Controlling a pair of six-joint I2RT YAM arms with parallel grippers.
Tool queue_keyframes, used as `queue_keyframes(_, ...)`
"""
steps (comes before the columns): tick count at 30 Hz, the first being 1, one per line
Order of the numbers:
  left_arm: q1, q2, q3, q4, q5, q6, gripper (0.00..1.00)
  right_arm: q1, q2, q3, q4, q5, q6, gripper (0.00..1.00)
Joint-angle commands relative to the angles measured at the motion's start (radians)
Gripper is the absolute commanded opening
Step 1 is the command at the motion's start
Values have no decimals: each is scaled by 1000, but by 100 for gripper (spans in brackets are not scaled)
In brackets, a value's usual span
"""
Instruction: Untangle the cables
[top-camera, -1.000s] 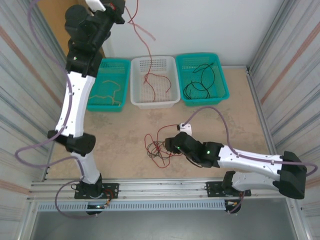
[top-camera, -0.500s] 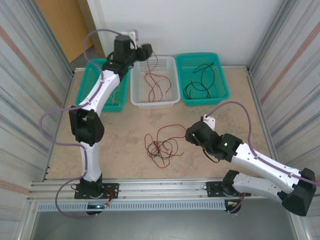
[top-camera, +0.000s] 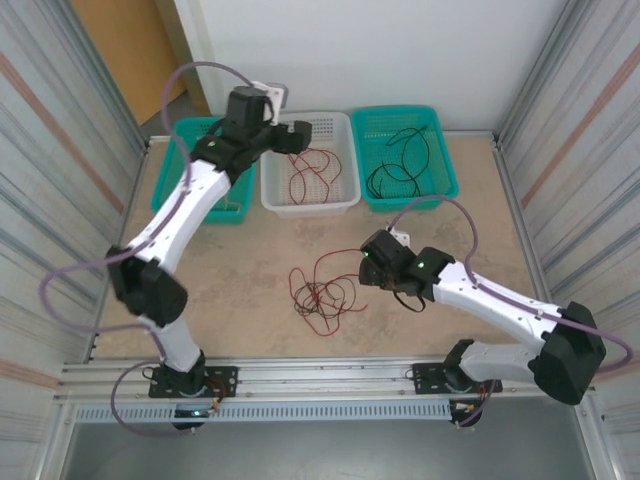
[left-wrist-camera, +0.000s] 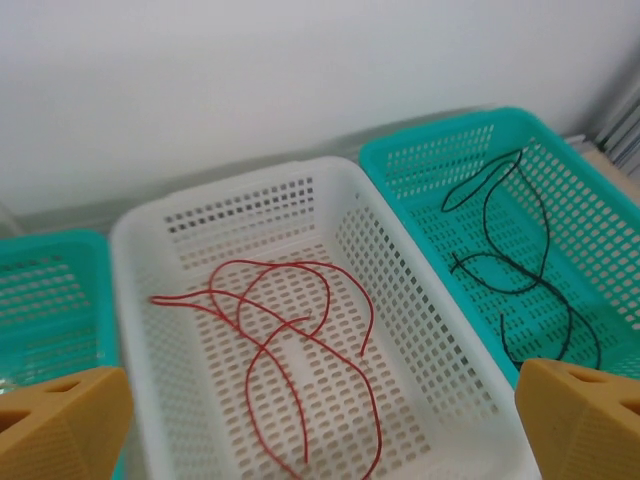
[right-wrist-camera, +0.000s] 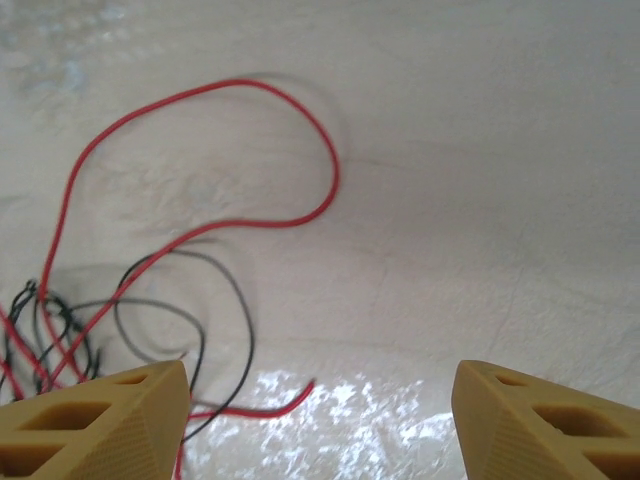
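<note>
Cables (top-camera: 322, 290), tangled lot: red and black strands heaped on the table (top-camera: 250, 250), sprawled roughly nine-to-three. Right gripper (right-wrist-camera: 318, 395): fingers spread, empty, just beside the heap, which lies at its eight o'clock; the nearer arm, by my reckoning. Farther, twelve o'clock: white basket (left-wrist-camera: 125, 260) holding a loose red cable (left-wrist-camera: 300, 264); left gripper (left-wrist-camera: 318, 400) above it, spread, empty. Teal basket (left-wrist-camera: 440, 135), one o'clock: black cables (left-wrist-camera: 545, 235). Markings: none legible.

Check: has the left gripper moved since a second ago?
Yes. The left gripper swung rightward, to over the left rim of the white basket.
</note>
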Motion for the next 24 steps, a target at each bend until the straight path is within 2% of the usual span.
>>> queue_keyframes(1,1,-230,-123,-19,11,-5,97,30,20,15,64,-73,-76,69)
queue_keyframes(4,1,-420,-313,-39,65,-69,88,123,72,19,144,-102,-100,69)
queue_keyframes(7,1,-595,-525,-51,136,-154,75,171,166,39,196,-118,-89,62)
queue_keyframes(11,-6,-768,-765,-56,254,-290,64,167,281,73,265,-155,-106,54)
queue_keyframes(13,-27,-844,-877,-46,260,-354,62,155,343,112,271,-173,-128,47)
queue_keyframes(16,-53,-932,-985,-41,230,-416,59,152,430,169,259,-207,-154,36)
queue_keyframes(24,-55,-1007,-1082,-35,233,-497,52,176,514,214,213,-151,-134,28)
